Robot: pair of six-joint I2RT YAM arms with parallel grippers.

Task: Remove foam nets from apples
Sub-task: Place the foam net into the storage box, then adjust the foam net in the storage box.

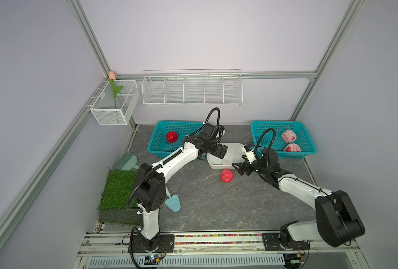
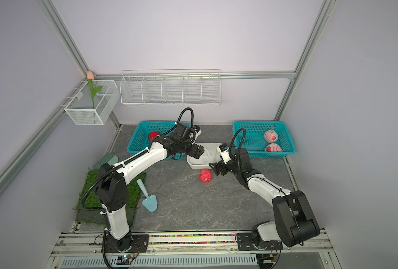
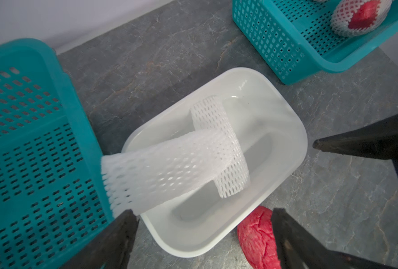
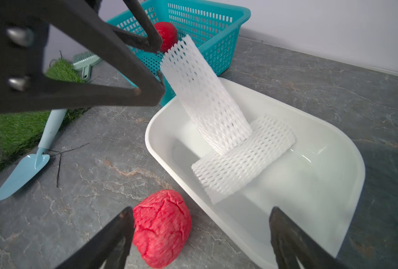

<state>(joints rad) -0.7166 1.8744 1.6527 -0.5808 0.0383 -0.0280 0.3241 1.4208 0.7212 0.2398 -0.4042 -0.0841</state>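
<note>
Foam nets [image 4: 216, 109]: soft white mesh, matt, with diamond-shaped holes. Tub [image 4: 333, 186]: smooth white plastic, glossy, catching highlights. Baskets [image 3: 30, 163]: teal perforated plastic with a slight sheen. Tabletop [image 4: 309, 81]: grey, stone-like, veined, matt. Apple [image 4: 163, 235], unwrapped: red, dull, with a crackled, rough-looking skin. Mat [image 1: 117, 188]: green tufted artificial grass. Trowel [image 4: 23, 172]: pale blue, smooth, satin. Wall rack [image 1: 192, 89]: thin white wire.

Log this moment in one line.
left gripper open over white plastic tub | two white foam mesh nets in tub | right gripper open beside bare red apple | two netted apples in teal basket
</note>
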